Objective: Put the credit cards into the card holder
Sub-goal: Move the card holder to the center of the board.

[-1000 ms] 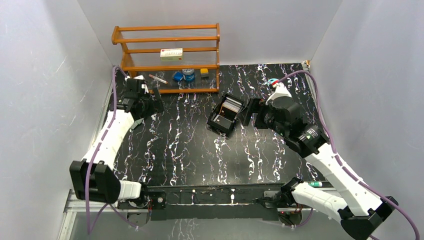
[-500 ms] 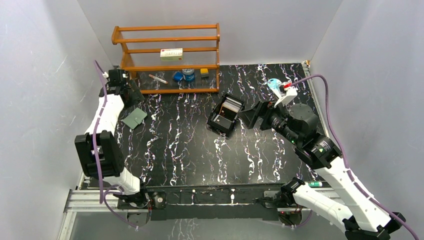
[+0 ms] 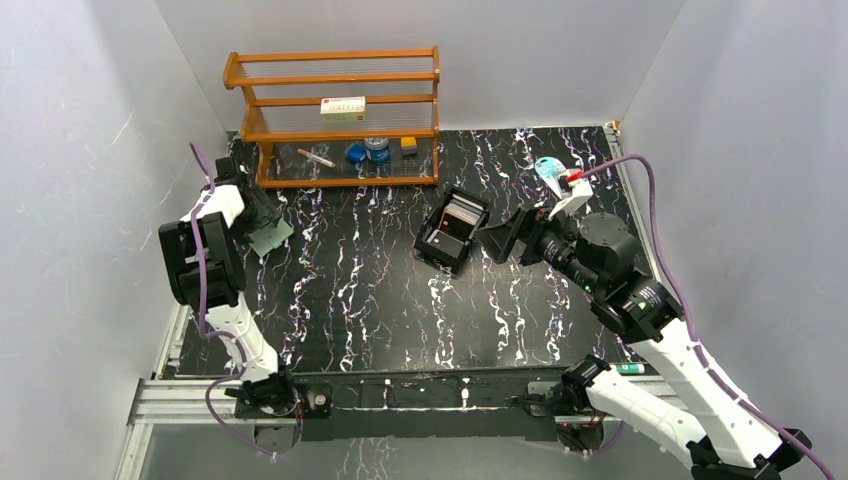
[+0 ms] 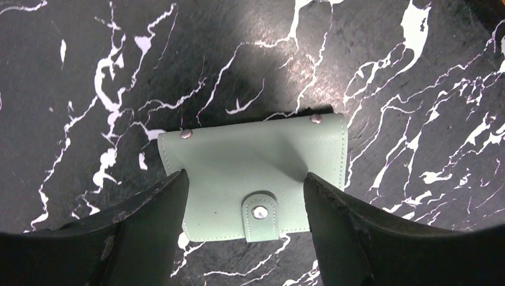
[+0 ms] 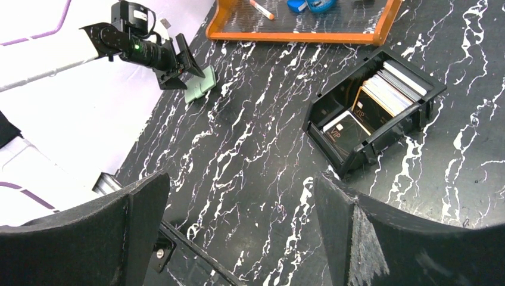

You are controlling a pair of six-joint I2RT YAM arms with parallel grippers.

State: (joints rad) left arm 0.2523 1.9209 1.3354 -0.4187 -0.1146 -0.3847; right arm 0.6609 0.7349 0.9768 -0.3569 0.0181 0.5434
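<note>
Marbled tabletop (image 4: 89, 59) bears the card holder (image 4: 256, 155) just beneath the parted left gripper (image 4: 245, 179).

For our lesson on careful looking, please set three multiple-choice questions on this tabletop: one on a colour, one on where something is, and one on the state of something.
1. What colour is the wallet?
A. red
B. yellow
C. pale green

2. Where are the cards?
A. in a glass jar
B. in the black box
C. on top of the wallet

3. How is the wallet?
A. folded shut, lying flat
B. spread open
C. standing on edge

Answers:
1 C: its cover is plainly pale green in the left wrist view.
2 B: the right wrist view shows them in the box's compartments.
3 A: its tab sits over the front and no inner pockets show.
</note>
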